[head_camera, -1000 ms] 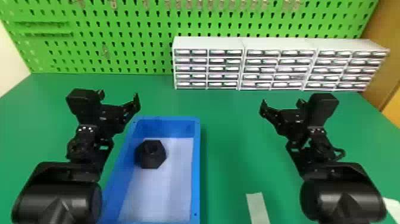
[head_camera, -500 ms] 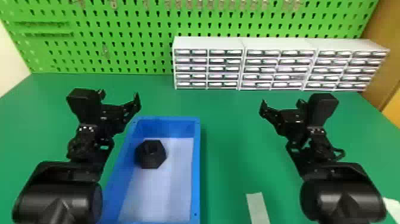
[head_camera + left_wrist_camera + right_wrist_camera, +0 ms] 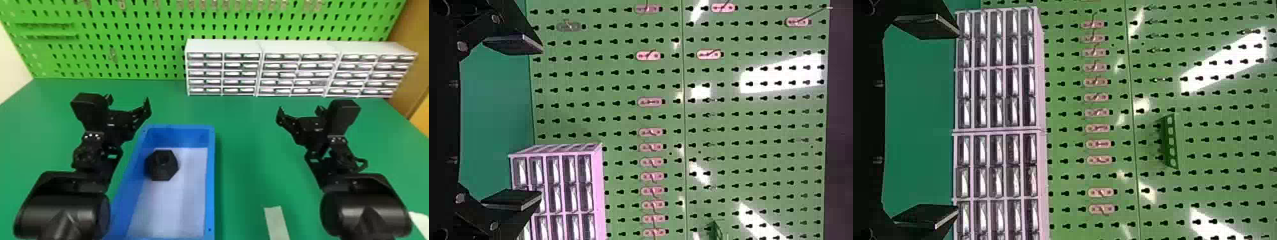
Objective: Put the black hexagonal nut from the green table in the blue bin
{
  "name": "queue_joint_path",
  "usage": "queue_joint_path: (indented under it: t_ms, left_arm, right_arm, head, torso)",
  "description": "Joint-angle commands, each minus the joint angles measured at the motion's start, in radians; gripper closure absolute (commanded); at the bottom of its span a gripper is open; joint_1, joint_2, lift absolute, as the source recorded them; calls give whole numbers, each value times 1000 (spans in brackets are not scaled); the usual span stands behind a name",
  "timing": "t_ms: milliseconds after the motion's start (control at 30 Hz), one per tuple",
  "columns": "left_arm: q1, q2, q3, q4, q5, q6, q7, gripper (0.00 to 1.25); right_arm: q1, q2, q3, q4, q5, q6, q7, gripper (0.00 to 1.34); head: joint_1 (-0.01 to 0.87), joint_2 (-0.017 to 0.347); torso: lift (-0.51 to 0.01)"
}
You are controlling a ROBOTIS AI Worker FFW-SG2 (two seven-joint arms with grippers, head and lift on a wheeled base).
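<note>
At the counter's [image 3: 242,143] near edge, right of the middle, lies a pale strip [image 3: 277,223], with a white item [image 3: 418,223] near the near right corner, cut off and hard to identify. The left arm [image 3: 60,204] and right arm [image 3: 367,204] come in over the near edge, one on either side. Each arm's jaws stand wide apart with nothing between them.

Between the arms, nearer the left one, the blue bin [image 3: 210,185] sits on the left half of the counter. The black hexagonal nut [image 3: 169,169] is inside it, toward the bin's far left corner, with its hole facing up. It lies close by the left wall; whether it touches is unclear.

So the placing looks done: the nut is in the bin and neither arm has hold of it. Nothing of the task seems left, beyond perhaps parking the arms, and both already look clear of the nut.

Along the counter's far edge, from the middle toward the far right corner, stand white drawer units [image 3: 297,48], and behind rises a green pegboard [image 3: 134,38] with small hooks [image 3: 650,102] on it. No brand, label or writing is legible on the nut, the bin, the arms or the drawers.
</note>
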Motion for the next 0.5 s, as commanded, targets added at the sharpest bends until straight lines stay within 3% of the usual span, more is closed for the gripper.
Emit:
queue_joint_path:
  t_ms: [0,467]
  left_arm:
    - [1,0,-3,0,-1,0,0,242]
    - [-4,0,-5,0,-2,2,0,242]
  right_arm:
    - [0,2,-6,0,-1,1,0,68]
    - [0,5,-3,0,1,2,0,68]
  head:
    - [686,52]
    - [686,52]
  torso:
    - [-97]
    - [-97]
